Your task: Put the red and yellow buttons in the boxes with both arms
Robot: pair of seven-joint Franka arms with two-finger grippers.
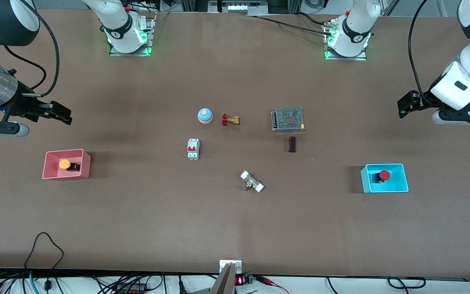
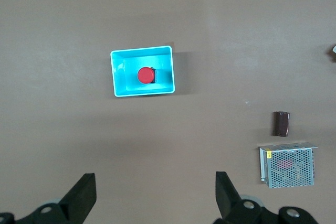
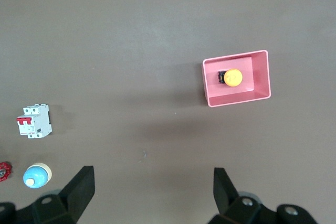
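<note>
Nearest the front camera among the loose parts, a small metal fitting with two white end caps (image 1: 252,181) lies near the middle of the table. At the right arm's end, the right gripper (image 1: 57,112) hangs in the air over bare tabletop, its jaws spread wide and holding nothing. Below it in the front view sits the pink-red plastic bin with sloped walls (image 1: 51,173), and the orange-yellow push button on its black block (image 1: 65,164) lies inside that bin, apart from any finger; the right wrist view shows the same button (image 3: 232,77) in the bin (image 3: 261,77). Toward the middle come a white circuit breaker with red switches (image 1: 193,149), a blue dome bell with a tan knob (image 1: 205,115), a brass valve with a red handwheel (image 1: 230,120), a grey mesh-topped metal box (image 1: 287,119) and a dark brown block (image 1: 292,144). At the left arm's end, the bright cyan plastic bin (image 1: 398,185) holds the red push button (image 1: 384,175). The left gripper (image 1: 407,104) hangs over bare table, jaws spread and empty.
</note>
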